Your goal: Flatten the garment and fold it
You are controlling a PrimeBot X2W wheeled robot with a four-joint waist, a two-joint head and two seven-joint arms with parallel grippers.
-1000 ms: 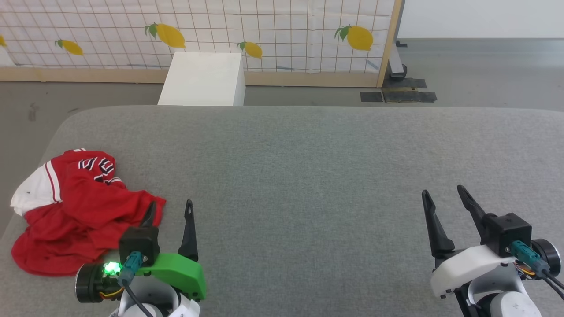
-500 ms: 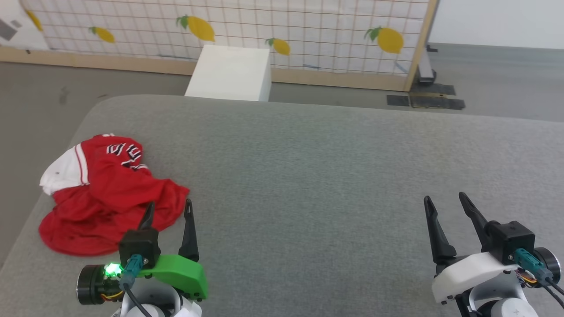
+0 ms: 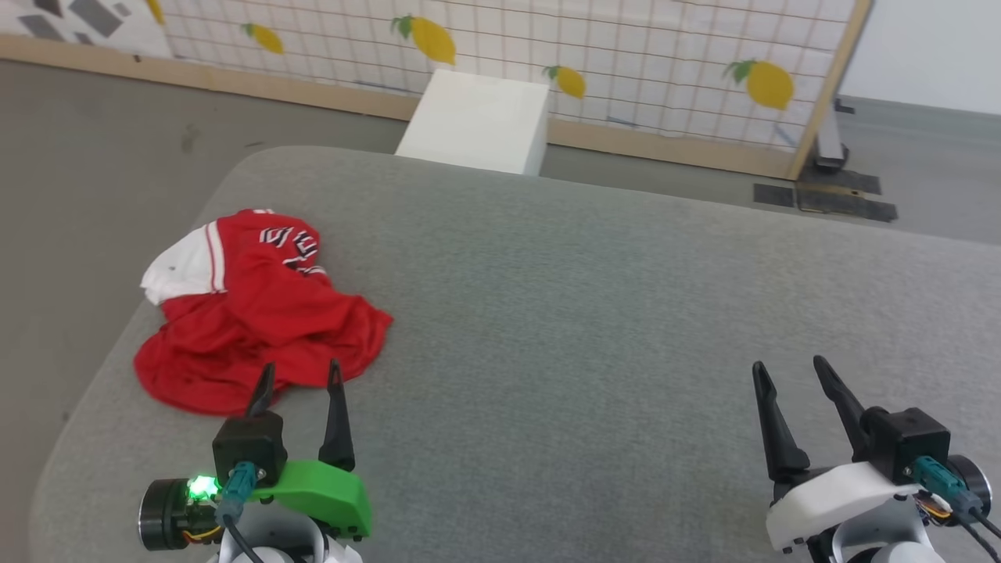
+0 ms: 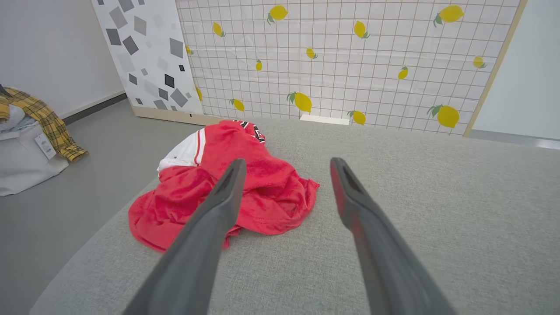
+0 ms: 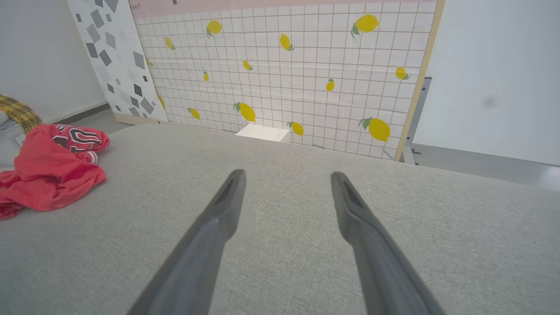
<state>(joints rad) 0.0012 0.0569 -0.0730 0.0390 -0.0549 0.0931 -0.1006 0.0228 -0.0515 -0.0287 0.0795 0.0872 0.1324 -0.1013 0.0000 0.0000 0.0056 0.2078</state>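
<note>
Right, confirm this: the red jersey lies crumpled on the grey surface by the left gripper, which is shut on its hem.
One thing is wrong: the left gripper is open, not shut on the hem; the left wrist view shows its fingers wide apart, clamping no cloth. The red jersey does lie crumpled on the grey surface by it.

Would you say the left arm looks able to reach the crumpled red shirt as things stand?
Probably yes: the left gripper is open, its fingertips close to the near edge of the garment, with nothing between them on the grey surface.
</note>
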